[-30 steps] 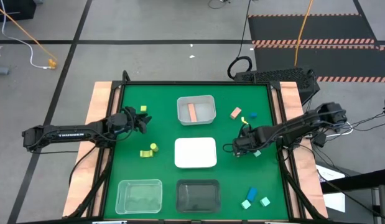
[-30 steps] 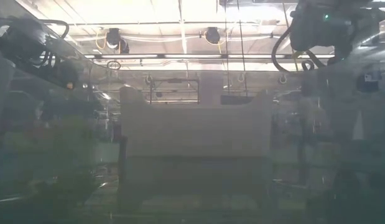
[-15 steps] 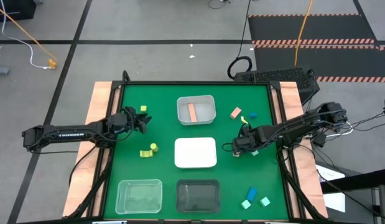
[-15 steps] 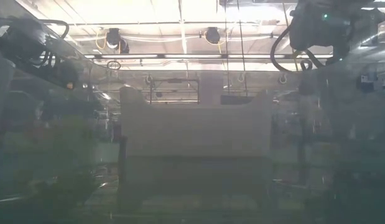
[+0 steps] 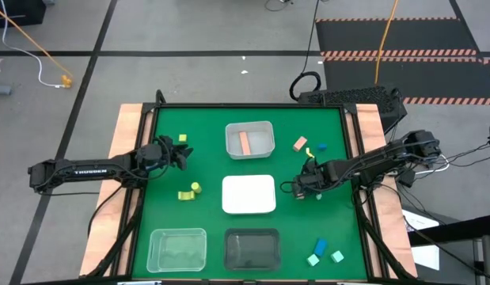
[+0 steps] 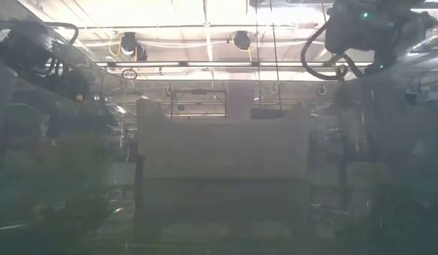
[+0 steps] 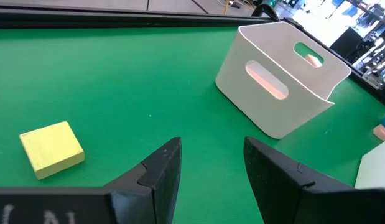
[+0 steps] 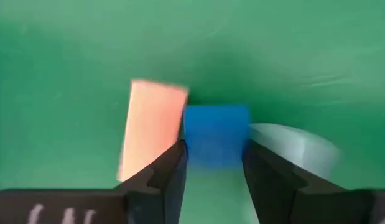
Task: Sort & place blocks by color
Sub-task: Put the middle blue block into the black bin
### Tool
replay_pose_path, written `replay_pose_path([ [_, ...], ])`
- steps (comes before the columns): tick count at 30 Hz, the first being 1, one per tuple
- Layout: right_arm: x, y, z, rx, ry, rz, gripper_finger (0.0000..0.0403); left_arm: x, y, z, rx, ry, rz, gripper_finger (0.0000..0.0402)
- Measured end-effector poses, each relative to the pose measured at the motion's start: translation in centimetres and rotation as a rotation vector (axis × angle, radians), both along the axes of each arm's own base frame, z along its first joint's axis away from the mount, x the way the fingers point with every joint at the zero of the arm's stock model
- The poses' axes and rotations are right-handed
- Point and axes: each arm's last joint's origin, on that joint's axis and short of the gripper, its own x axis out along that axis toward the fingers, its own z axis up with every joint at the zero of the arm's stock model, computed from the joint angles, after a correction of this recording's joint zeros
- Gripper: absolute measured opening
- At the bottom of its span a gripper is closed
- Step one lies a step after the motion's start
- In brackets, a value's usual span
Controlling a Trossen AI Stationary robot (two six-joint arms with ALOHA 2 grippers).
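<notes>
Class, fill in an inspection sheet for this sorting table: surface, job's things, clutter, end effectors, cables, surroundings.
Surface: green mat.
Job's things: pink bar in white bin; yellow blocks on mat; blue cube beside pink block.
Clutter: white lid, clear tray, dark tray.
End effectors: left end effector open, empty; right end effector closing around blue cube.
Cables: orange cable on floor.
Surroundings: striped floor mats.

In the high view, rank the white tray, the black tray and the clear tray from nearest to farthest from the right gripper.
Measured from the right gripper:
1. White tray, beside it at the table's middle.
2. Black tray, at the near edge, middle.
3. Clear tray, near-left corner.
</notes>
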Motion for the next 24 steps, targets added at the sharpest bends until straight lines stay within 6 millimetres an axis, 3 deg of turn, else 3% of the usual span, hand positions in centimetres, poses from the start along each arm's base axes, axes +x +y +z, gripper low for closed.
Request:
replay_pose_path([
  [5, -0.2, 0.0, 0.2, 0.013, 0.014, 0.033, 0.0109, 0.0, 0.0, 0.0, 0.001, 0.001, -0.001, 0.0175],
  [13, -1.2, -0.2, 1.4, 0.02, 0.0, 0.051, 0.0108, 0.0, 0.0, 0.0, 0.001, 0.001, 0.0, 0.0175],
  [24, -1.9, -0.6, 3.3, -0.058, -0.121, 0.037, 0.0038, 0.0, 0.0, 0.0, 0.0, 0.0, 0.0, 0.0175],
])
